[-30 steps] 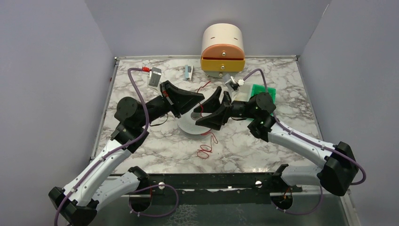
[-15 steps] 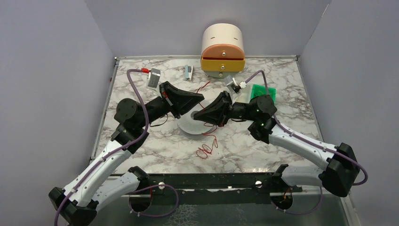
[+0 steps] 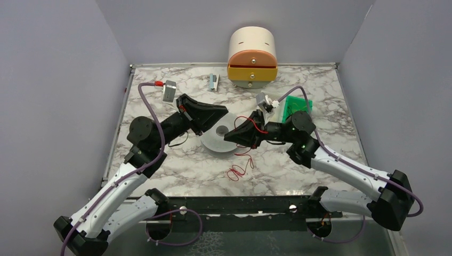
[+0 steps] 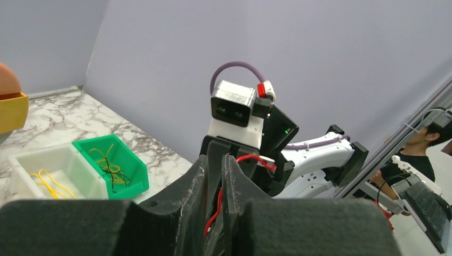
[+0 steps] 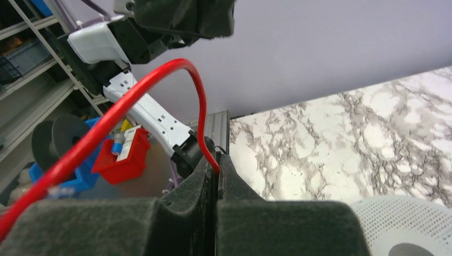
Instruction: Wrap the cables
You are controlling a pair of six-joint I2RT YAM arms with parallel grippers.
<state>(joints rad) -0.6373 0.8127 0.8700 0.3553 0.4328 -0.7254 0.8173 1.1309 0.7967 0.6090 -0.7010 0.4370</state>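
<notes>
A thin red cable (image 3: 250, 126) loops up over a round grey-white disc (image 3: 215, 144) at the table's middle. The rest of it lies in curls (image 3: 234, 172) nearer the front. My right gripper (image 3: 229, 136) is over the disc's right side, shut on the cable. In the right wrist view the cable (image 5: 176, 66) arches up and left out of the closed right gripper (image 5: 217, 156). My left gripper (image 3: 224, 113) points at the right one from the left. Its jaws (image 4: 215, 157) stand a narrow gap apart, and nothing is between them.
A cream cylinder with a yellow drawer (image 3: 252, 50) stands at the back centre. A green bin (image 3: 296, 104) and a white bin (image 4: 53, 173), both with thin wires in them, sit behind the right arm. A small part (image 3: 214, 81) lies at the back.
The right gripper shut on the red cable and drew back toward the right with it. The left gripper's jaws parted slightly, and its arm shifted a little to the front left.
</notes>
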